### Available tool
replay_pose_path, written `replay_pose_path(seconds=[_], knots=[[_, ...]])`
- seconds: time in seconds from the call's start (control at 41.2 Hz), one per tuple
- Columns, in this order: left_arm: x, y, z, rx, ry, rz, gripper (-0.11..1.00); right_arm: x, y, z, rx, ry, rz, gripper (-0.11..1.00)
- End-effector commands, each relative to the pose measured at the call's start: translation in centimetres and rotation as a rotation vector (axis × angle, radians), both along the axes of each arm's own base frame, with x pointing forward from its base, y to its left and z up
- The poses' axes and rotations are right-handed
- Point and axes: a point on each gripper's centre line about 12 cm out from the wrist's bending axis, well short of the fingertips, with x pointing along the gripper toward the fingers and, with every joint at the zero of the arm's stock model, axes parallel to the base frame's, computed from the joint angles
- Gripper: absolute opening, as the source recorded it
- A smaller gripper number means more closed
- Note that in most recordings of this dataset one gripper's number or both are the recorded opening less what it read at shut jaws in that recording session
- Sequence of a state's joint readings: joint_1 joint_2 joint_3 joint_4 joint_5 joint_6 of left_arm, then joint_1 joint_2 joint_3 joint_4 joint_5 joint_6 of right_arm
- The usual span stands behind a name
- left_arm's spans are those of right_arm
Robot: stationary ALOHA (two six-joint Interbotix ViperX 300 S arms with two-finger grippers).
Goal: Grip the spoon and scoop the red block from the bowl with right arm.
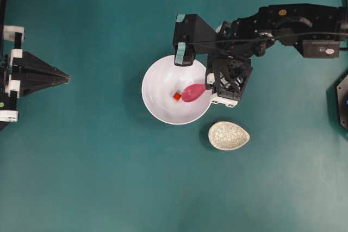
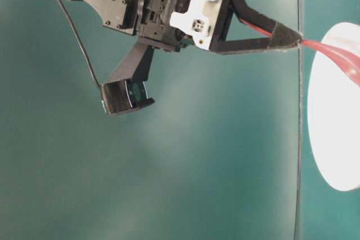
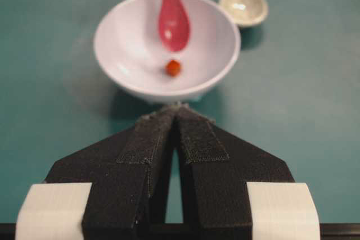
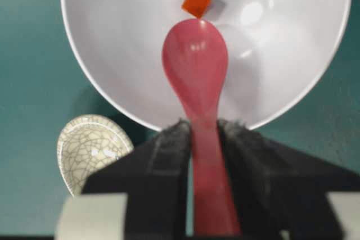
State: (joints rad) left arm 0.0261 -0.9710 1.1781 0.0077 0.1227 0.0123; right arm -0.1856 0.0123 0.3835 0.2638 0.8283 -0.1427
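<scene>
Teal worktop (image 1: 81,177) carries all items. Right arm (image 1: 283,25) reaches in from the right edge of the overhead view to the white bowl (image 1: 157,104), which sits near the middle of the worktop. Left tool (image 1: 65,78) rests well apart at the left edge, its fingers pressed together and holding nothing, tip pointed toward the bowl. Right tool (image 4: 203,130) is clenched on the handle of the pink spoon (image 4: 197,66), fingers on either side of the handle just outside the bowl's rim. Spoon slopes down over the rim, its scoop inside the bowl. A small speckled dish (image 1: 228,135) lies just beside the bowl, apart from it. Red block (image 4: 196,3) lies on the bowl's inner surface just beyond the spoon's tip; contact between the two cannot be told
</scene>
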Motion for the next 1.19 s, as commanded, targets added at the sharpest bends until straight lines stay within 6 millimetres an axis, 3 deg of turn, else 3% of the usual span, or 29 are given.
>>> replay_pose_path(seconds=[0.0, 1.165], knots=[[0.3, 0.0, 0.8, 0.004, -0.02, 0.001, 0.0, 0.5, -0.1, 1.1, -0.011, -0.035, 0.001, 0.25], [0.1, 0.0, 0.1, 0.003, -0.005, 0.001, 0.0, 1.2, -0.1, -0.3, -0.012, -0.026, -0.002, 0.25]])
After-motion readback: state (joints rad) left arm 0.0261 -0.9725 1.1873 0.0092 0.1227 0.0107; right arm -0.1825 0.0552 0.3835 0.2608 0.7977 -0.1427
